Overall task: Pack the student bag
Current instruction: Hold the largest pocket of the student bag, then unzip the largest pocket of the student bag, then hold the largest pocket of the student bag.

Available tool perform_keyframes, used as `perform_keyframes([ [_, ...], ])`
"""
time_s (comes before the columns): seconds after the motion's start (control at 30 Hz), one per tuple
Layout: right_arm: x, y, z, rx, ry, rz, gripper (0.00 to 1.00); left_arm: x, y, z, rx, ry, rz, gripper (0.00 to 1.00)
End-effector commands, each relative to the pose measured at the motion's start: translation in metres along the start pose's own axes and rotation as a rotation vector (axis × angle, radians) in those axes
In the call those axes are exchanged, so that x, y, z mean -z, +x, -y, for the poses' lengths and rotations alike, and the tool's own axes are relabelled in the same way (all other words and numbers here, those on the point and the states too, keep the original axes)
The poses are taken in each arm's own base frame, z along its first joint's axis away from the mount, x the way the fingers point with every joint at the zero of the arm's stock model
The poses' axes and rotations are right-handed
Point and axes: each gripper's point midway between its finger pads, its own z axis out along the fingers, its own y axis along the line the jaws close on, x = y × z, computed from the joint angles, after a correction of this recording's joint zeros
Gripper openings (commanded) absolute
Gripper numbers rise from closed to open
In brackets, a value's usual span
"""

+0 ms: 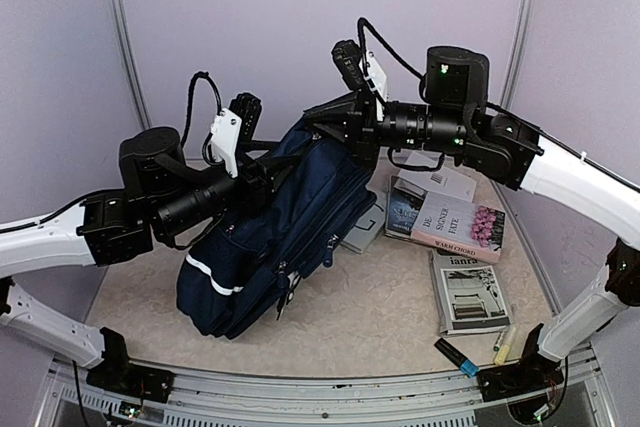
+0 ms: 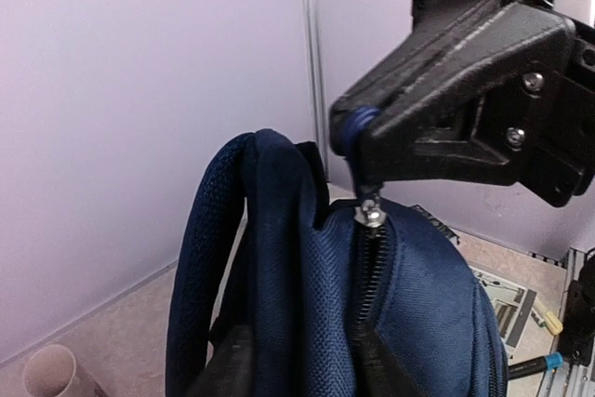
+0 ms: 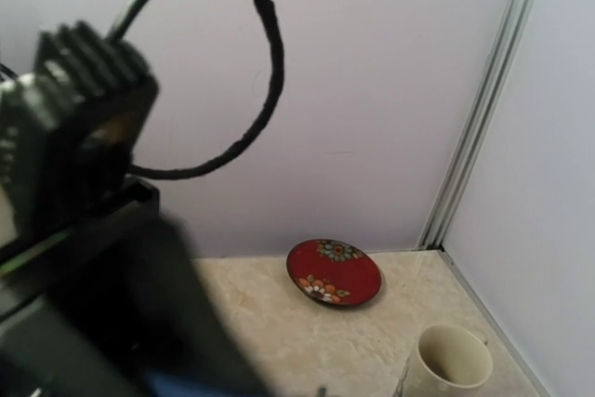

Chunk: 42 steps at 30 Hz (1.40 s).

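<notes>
The student bag [image 1: 270, 237], dark navy with a white stripe [image 1: 212, 275], is held up and tilted over the table's middle. My left gripper [image 1: 262, 182] is closing on the bag's top fabric beside the zip; in the left wrist view its dark fingers [image 2: 232, 364] close on the bag [image 2: 418, 304] at the bottom edge. My right gripper [image 1: 345, 127] is at the bag's top, shut on the blue zipper pull cord [image 2: 353, 127] above the metal slider [image 2: 371, 214]. The zip below the slider looks closed. The right wrist view does not show its own fingertips.
Books [image 1: 450, 217], a magazine [image 1: 470, 292] and markers [image 1: 455, 355] lie right of the bag. A grey notebook [image 1: 365, 227] lies partly under it. A red flowered plate [image 3: 333, 271] and a cream cup [image 3: 454, 360] sit near the back corner.
</notes>
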Motion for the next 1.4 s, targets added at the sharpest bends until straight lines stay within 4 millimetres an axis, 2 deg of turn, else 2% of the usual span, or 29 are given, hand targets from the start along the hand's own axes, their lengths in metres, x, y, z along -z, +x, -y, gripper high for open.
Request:
perform_keyframes([
  [0.0,0.01,-0.023,0.001,0.039,0.028,0.069,0.0,0.005,-0.016,0.024,-0.023,0.156,0.044,0.12],
  [0.03,0.01,-0.021,0.002,0.036,0.034,0.066,0.0,0.006,-0.016,0.027,-0.027,0.175,0.046,0.03],
  [0.07,0.01,-0.019,0.004,0.029,0.043,0.06,0.0,0.008,-0.018,0.029,-0.028,0.19,0.053,0.0],
  [0.17,0.016,-0.006,0.018,-0.002,0.101,0.03,0.0,0.017,-0.021,0.037,-0.045,0.229,0.082,0.0],
  [0.23,0.028,0.006,0.036,-0.03,0.163,0.02,0.0,0.023,-0.024,0.037,-0.062,0.228,0.096,0.0],
  [0.37,0.067,0.025,0.081,-0.099,0.324,0.023,0.0,0.033,-0.025,0.026,-0.094,0.183,0.102,0.0],
  [0.47,0.1,0.033,0.114,-0.12,0.465,0.017,0.0,0.048,-0.033,0.031,-0.126,0.235,0.14,0.0],
  [0.53,0.122,0.04,0.134,-0.119,0.552,0.007,0.0,0.061,-0.044,0.034,-0.141,0.273,0.182,0.0],
  [0.67,0.162,0.053,0.171,-0.155,0.689,0.005,0.0,0.086,-0.065,0.027,-0.125,0.285,0.266,0.0],
  [0.73,0.171,0.043,0.177,-0.155,0.708,0.019,0.0,0.099,-0.074,0.021,-0.091,0.309,0.316,0.0],
  [0.87,0.171,0.006,0.174,-0.117,0.667,0.085,0.0,0.115,-0.076,0.006,0.0,0.32,0.368,0.0],
  [0.93,0.164,-0.006,0.17,-0.123,0.612,0.104,0.0,0.107,-0.06,-0.01,0.042,0.257,0.322,0.0],
  [1.0,0.151,-0.012,0.162,-0.144,0.522,0.111,0.0,0.092,-0.031,-0.028,0.092,0.177,0.229,0.01],
  [1.07,0.135,-0.016,0.15,-0.164,0.432,0.119,0.0,0.081,0.004,-0.034,0.116,0.157,0.114,0.31],
  [1.1,0.128,-0.019,0.144,-0.165,0.398,0.121,0.0,0.078,0.018,-0.032,0.115,0.167,0.066,0.42],
  [1.17,0.113,-0.026,0.129,-0.153,0.344,0.121,0.0,0.079,0.029,-0.02,0.097,0.234,0.007,0.61],
  [1.27,0.084,-0.042,0.101,-0.112,0.256,0.128,0.0,0.087,0.013,0.002,0.043,0.36,0.01,0.86],
  [1.3,0.077,-0.046,0.094,-0.098,0.234,0.131,0.0,0.09,0.002,0.006,0.013,0.383,0.029,0.92],
  [1.37,0.065,-0.053,0.081,-0.077,0.19,0.139,0.0,0.092,-0.027,0.002,-0.026,0.357,0.083,0.99],
])
